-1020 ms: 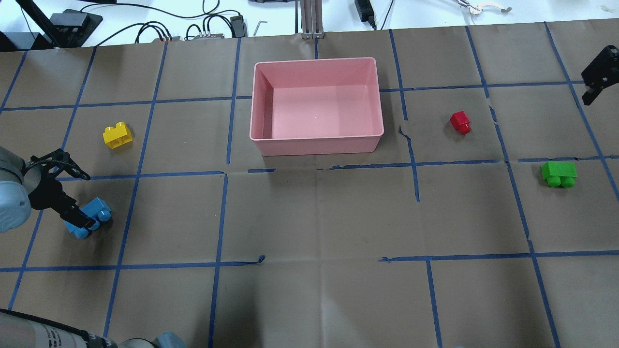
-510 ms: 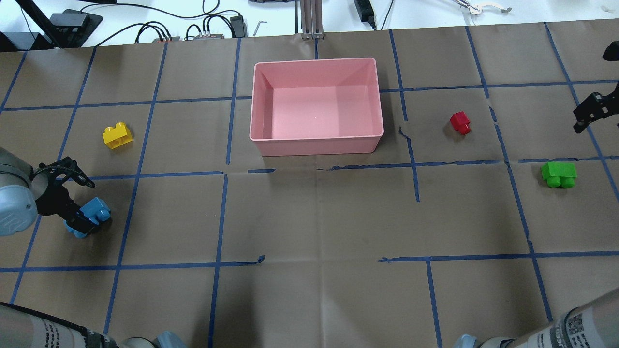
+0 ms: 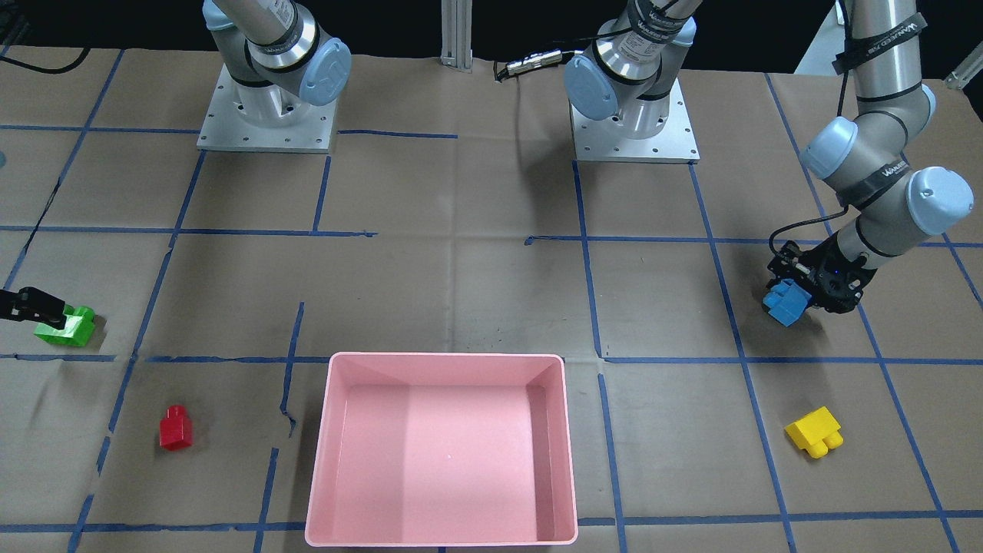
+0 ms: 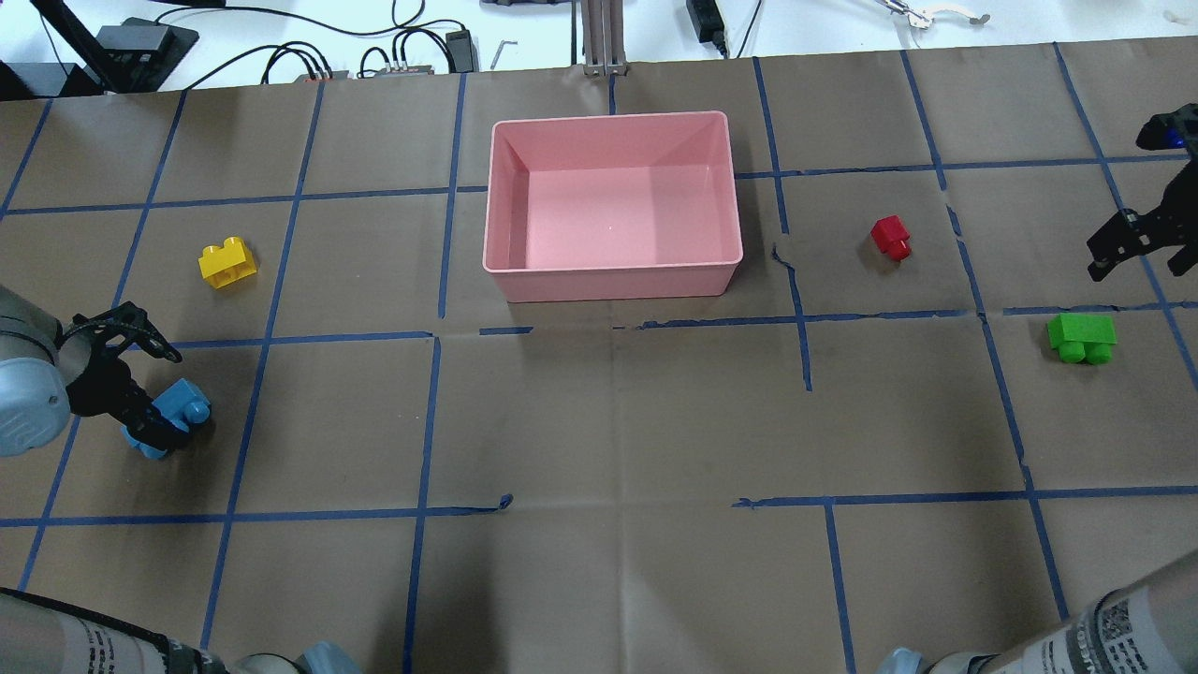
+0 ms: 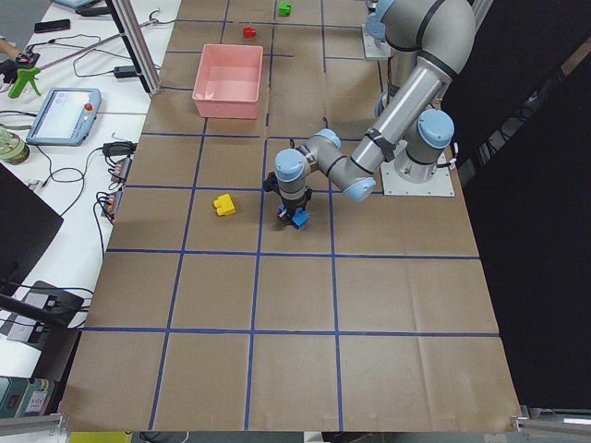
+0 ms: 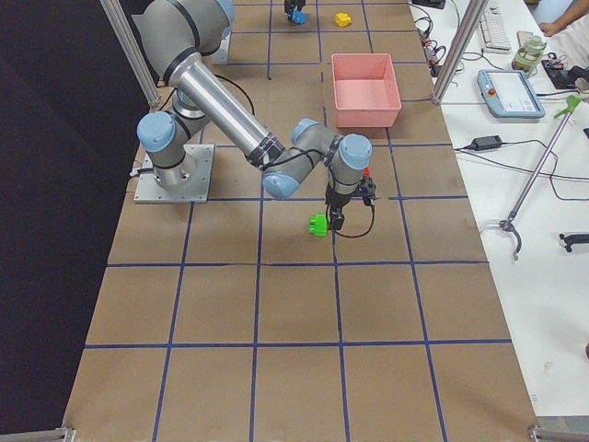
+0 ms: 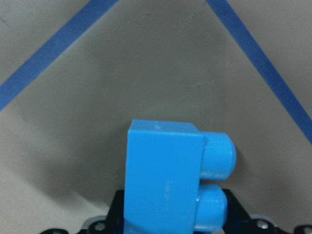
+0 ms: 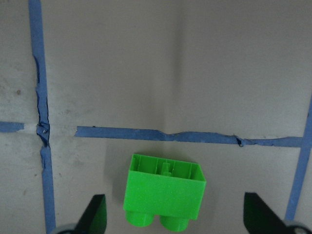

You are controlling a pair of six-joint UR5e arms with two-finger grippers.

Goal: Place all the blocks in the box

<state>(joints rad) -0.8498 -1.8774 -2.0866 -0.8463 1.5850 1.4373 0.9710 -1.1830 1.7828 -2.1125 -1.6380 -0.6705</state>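
Note:
My left gripper is closing on the blue three-stud brick, which lies on its side on the paper; the left wrist view shows the brick close up. My right gripper is open, hanging above and just beyond the green two-stud brick; in the right wrist view the brick lies on its side between the spread fingers. The yellow brick lies at far left, the red brick right of the pink box, which holds nothing.
Brown paper with a blue tape grid covers the table. Both arm bases stand on the robot's side. Cables and tools lie beyond the far table edge. A metal post rises behind the box.
My right gripper has come in from the right edge and moved nearer, toward the green brick. My left gripper has begun to close on the blue brick.

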